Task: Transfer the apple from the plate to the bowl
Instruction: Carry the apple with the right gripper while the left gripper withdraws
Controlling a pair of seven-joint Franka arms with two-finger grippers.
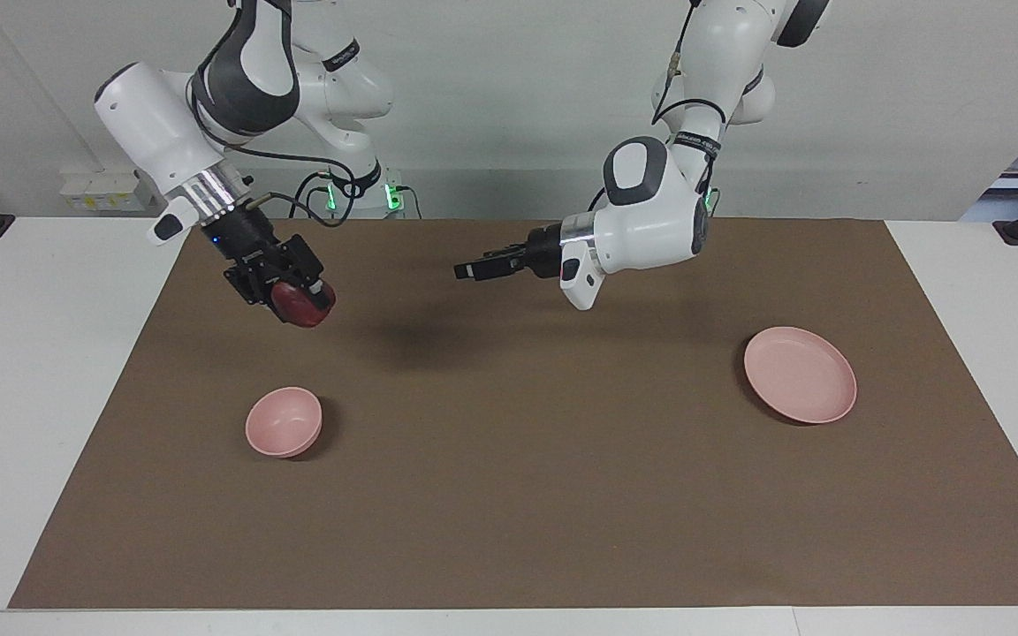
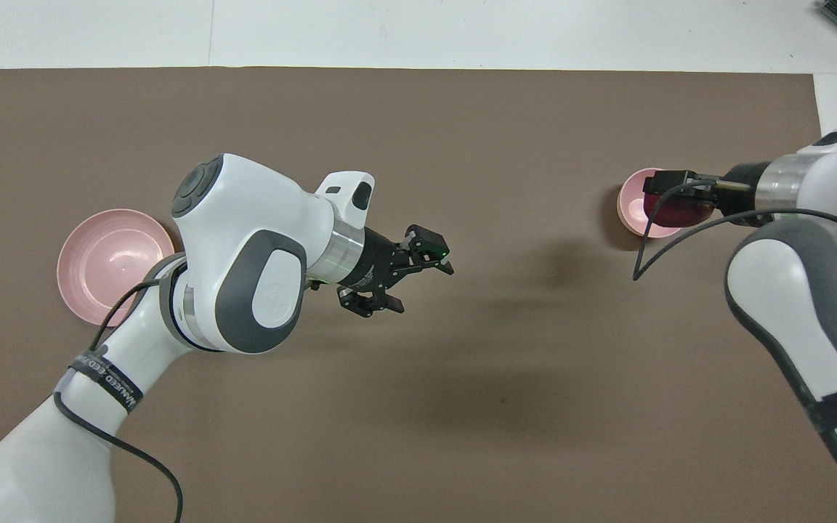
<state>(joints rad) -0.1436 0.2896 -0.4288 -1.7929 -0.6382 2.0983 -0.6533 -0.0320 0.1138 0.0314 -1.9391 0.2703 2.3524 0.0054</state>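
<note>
Aloft: right end effector (image 1: 301, 296) grips apple (image 1: 304, 306); left end effector (image 1: 474, 268) angled down, open

Apple (image 1: 304, 306): small, dark red, off the table, clamped in right gripper (image 1: 297, 296) above mat, over bowl (image 1: 284, 422). Bowl: small, deep, pale pink, upright, right arm's end. Plate (image 1: 800, 374): wide, shallow, pale pink, bare, left arm's end, well apart from bowl.

I'm seeing one strip of lettering, on the black band (image 2: 106, 379) around the left arm. I'm not managing to read it. Nothing else is showing text.
</note>
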